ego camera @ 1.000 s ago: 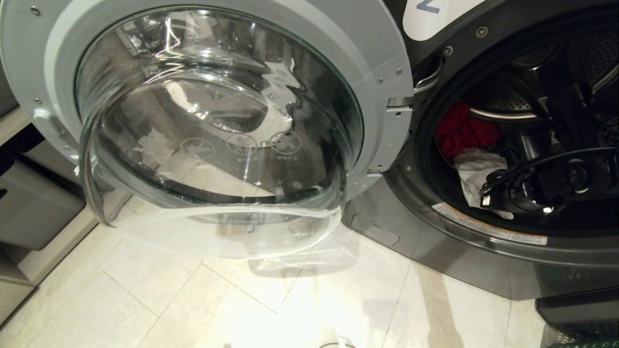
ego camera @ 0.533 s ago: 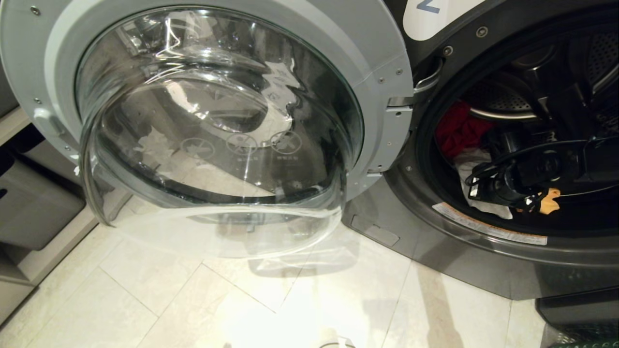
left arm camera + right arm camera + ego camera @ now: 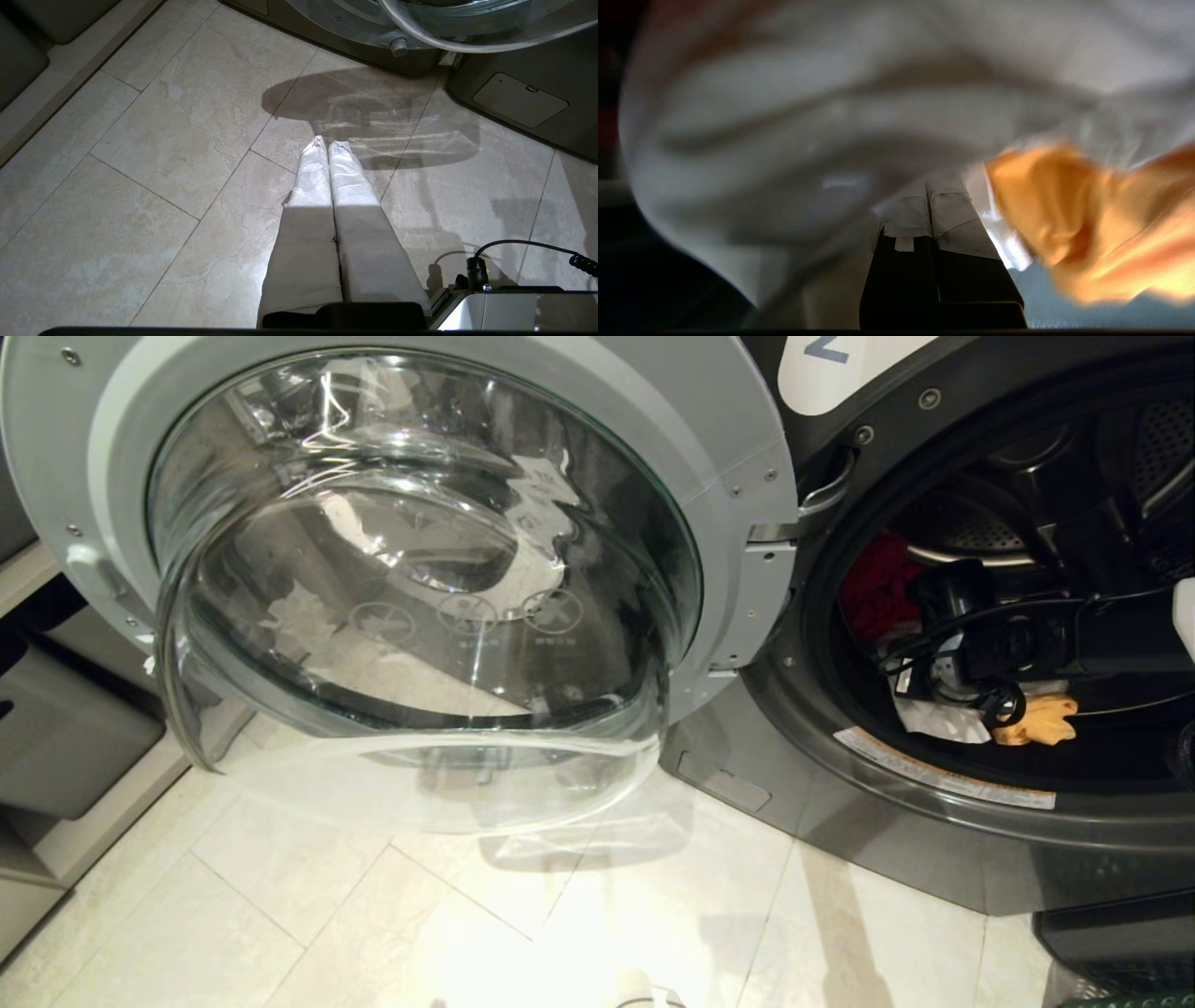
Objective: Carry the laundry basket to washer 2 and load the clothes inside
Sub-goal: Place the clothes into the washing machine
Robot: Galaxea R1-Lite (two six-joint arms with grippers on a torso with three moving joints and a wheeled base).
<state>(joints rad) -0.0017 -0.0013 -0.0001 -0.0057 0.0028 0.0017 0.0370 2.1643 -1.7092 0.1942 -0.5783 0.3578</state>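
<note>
My right tool (image 3: 930, 205), pressed together, sits inside washer 2 (image 3: 934, 821) against the clothes (image 3: 878, 116); left tool (image 3: 327, 149) pressed together above the floor (image 3: 140, 186).

You have pale stone floor tiles (image 3: 373, 933) underfoot; grey cabinet fronts (image 3: 65, 728) stand along your far left.
</note>
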